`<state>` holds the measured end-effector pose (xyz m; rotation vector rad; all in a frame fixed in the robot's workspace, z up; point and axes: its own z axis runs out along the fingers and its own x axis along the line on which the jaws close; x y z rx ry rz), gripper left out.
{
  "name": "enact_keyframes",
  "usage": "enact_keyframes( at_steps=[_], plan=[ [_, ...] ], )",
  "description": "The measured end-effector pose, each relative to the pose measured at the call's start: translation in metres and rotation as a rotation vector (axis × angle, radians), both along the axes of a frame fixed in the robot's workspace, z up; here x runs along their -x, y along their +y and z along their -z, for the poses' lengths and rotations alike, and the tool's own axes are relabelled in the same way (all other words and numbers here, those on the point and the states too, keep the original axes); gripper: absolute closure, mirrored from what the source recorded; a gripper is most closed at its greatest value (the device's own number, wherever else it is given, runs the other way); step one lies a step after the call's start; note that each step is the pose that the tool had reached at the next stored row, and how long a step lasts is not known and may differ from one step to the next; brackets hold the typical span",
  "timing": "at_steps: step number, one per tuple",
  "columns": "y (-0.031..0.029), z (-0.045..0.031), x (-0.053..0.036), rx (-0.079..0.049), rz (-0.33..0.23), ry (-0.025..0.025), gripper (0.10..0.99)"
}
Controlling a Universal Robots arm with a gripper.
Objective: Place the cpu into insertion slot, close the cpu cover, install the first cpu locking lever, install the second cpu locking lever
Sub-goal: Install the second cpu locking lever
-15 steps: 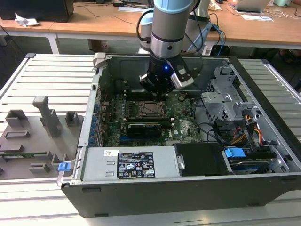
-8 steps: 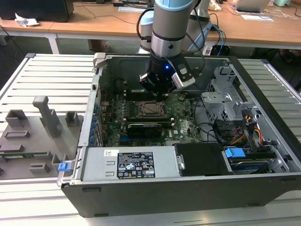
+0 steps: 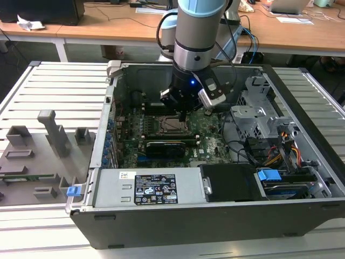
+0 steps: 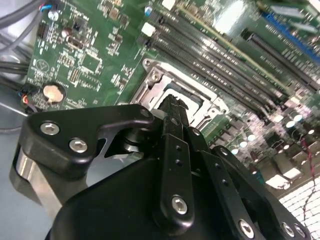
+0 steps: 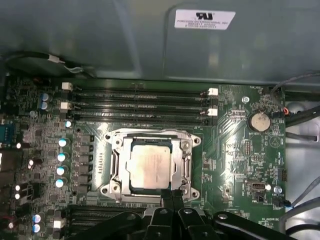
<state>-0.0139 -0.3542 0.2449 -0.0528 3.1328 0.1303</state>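
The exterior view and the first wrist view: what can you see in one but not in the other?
Just the exterior view: the whole computer case, the grey slatted table, the arm reaching in, and a wooden desk behind.

Just the first wrist view: the cpu up close, lying in its socket with the cpu cover framing it, and a round coin battery.

Both: the green board and the tool beside the socket.

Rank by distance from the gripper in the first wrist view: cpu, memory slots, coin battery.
1. The cpu, seated in its socket, lies just ahead of the gripper.
2. The coin battery, off to one side on the green board.
3. The memory slots, beyond the socket; close to the battery's distance, so these two are hard to separate.
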Motion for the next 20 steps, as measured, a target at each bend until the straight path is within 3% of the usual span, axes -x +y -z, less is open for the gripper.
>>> enact_keyframes(
  at_steps=[8,11,20],
  plan=[
    [-0.0059,0.0074,0.0016,0.000,-0.008,0.0001,0.980],
    [-0.0108,0.0077,0.0020,-0.001,-0.008,0.0000,0.980],
    [-0.0164,0.0079,0.0023,-0.001,-0.008,0.0000,0.980]
  ],
)
